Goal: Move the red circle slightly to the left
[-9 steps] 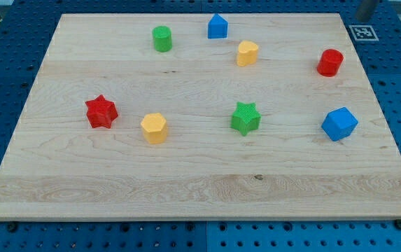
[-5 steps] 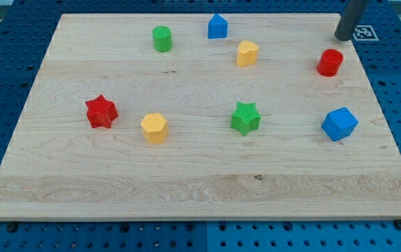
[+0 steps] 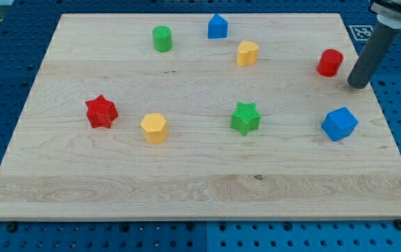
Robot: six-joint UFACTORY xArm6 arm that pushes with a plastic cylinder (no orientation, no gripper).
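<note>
The red circle (image 3: 330, 62), a short red cylinder, stands on the wooden board (image 3: 186, 175) near its right edge, toward the view's top. My tip (image 3: 357, 85) is on the board just right of and slightly below the red circle, a small gap apart from it. The dark rod rises from the tip to the view's top right corner.
A blue block (image 3: 339, 123) lies below my tip. A yellow block (image 3: 247, 52), a blue house-shaped block (image 3: 217, 26) and a green cylinder (image 3: 162, 38) sit along the top. A green star (image 3: 245, 117), a yellow hexagon (image 3: 154, 128) and a red star (image 3: 101, 111) lie mid-board.
The rod has come in from the view's top right and moved down. Its tip went from above the red circle to beside it on the right. No block has moved.
</note>
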